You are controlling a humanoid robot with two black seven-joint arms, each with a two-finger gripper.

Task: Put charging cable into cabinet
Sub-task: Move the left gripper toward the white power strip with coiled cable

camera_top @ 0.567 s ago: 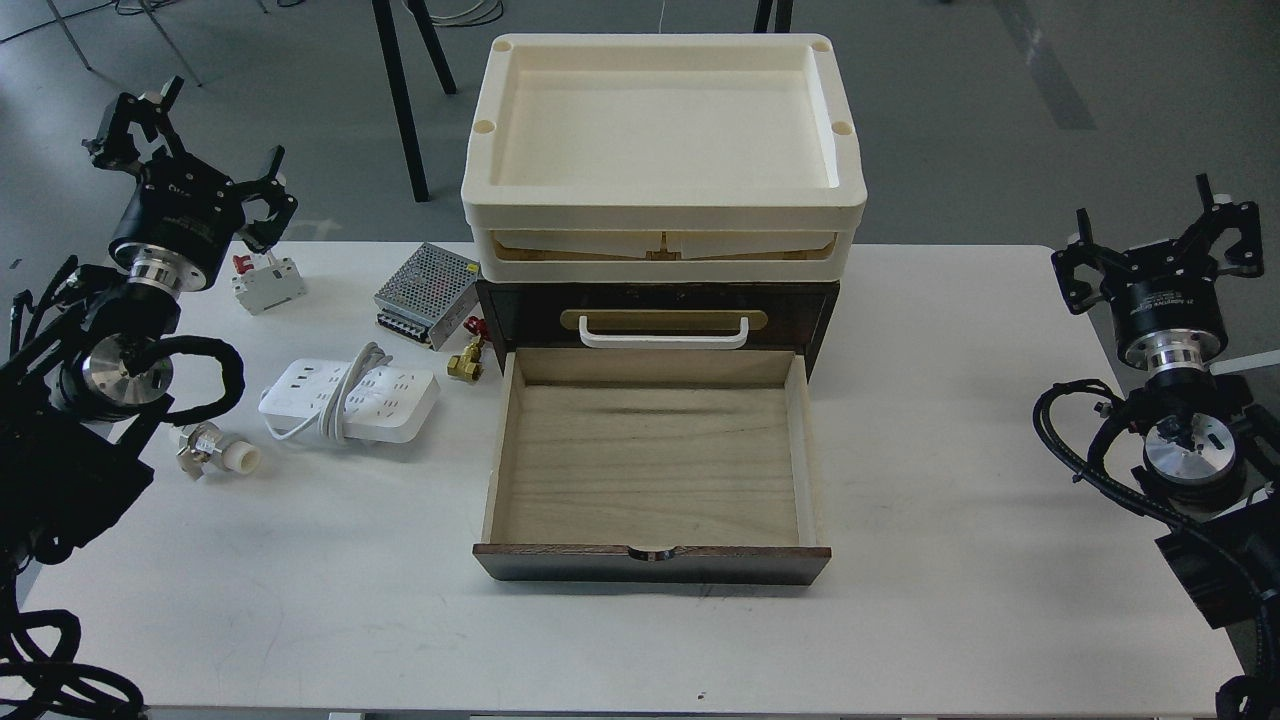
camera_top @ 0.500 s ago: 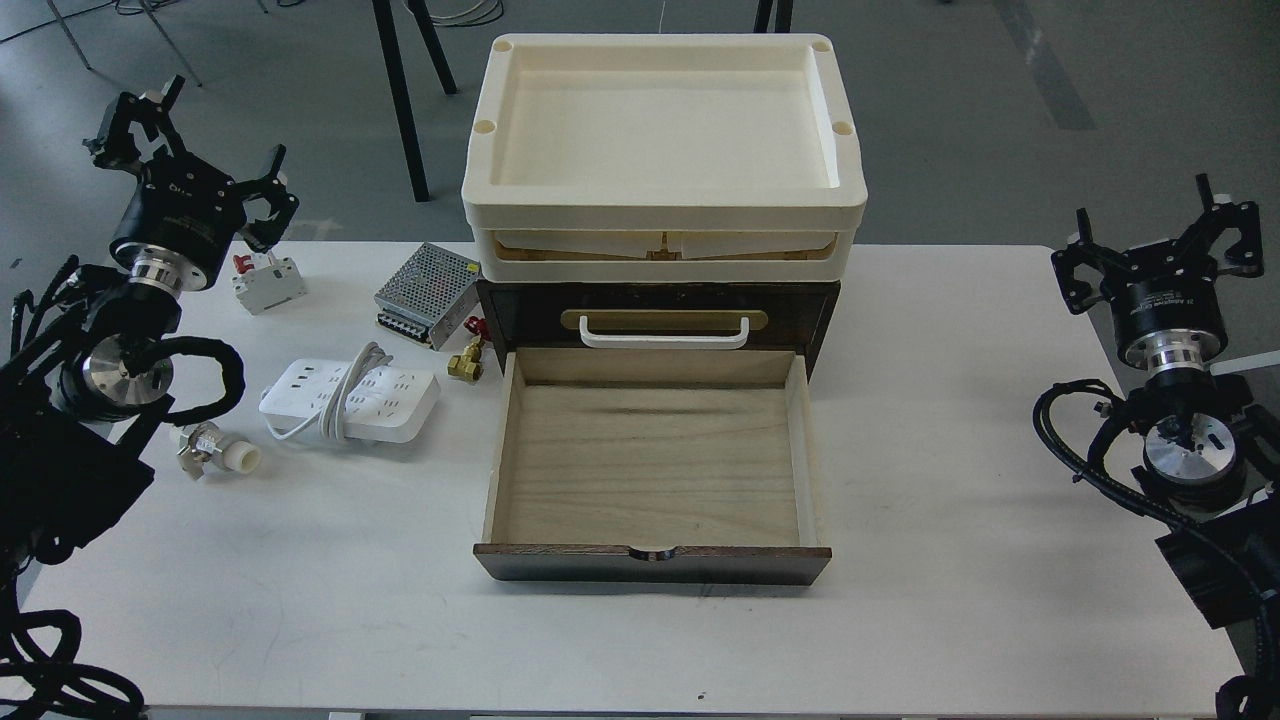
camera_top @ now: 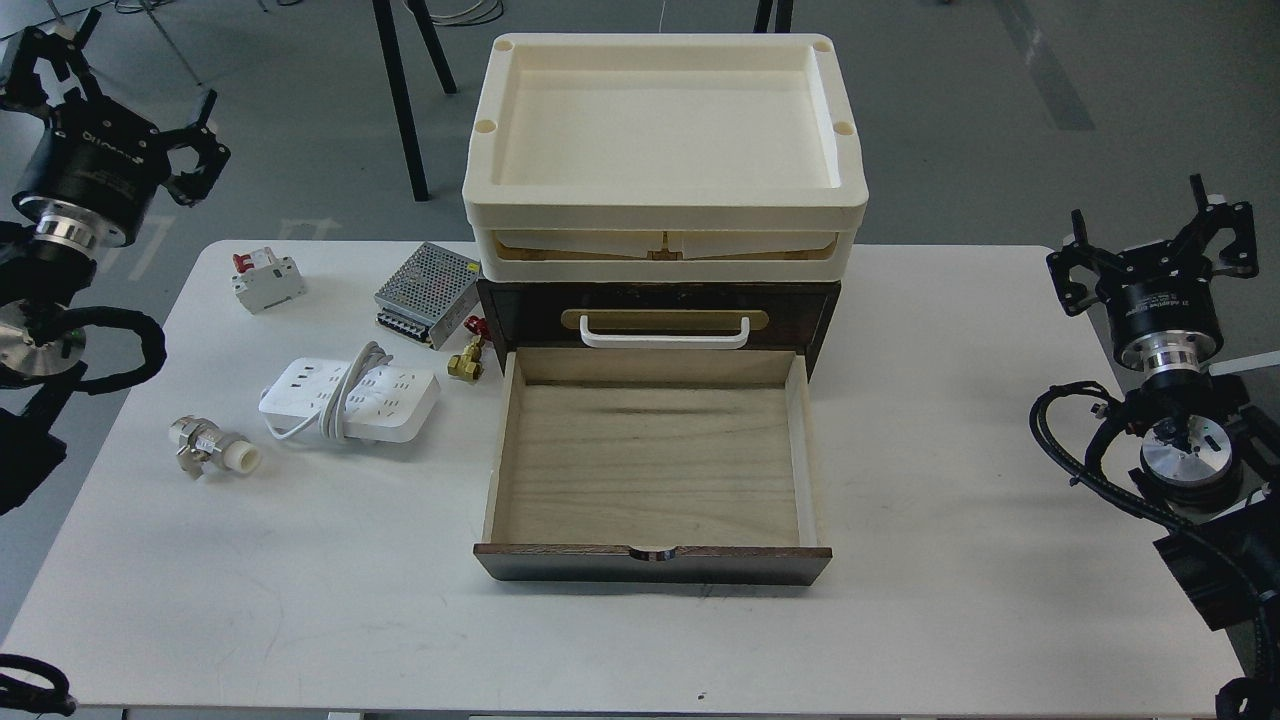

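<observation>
Above our open drawer [camera_top: 650,465] nothing overhangs except the cabinet [camera_top: 655,315] front and cream trays [camera_top: 662,150] at its back. Left of it, the charging cable [camera_top: 350,402] lies hemmed by brass valve [camera_top: 466,360], power-supply box [camera_top: 428,292] and white fitting [camera_top: 212,450]; bare table [camera_top: 950,450] lies right.

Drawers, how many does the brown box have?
2 show. The upper drawer, with the white handle, is shut under the cream trays. The lower drawer is pulled out toward the robot and holds nothing. The trays may hide more.
</observation>
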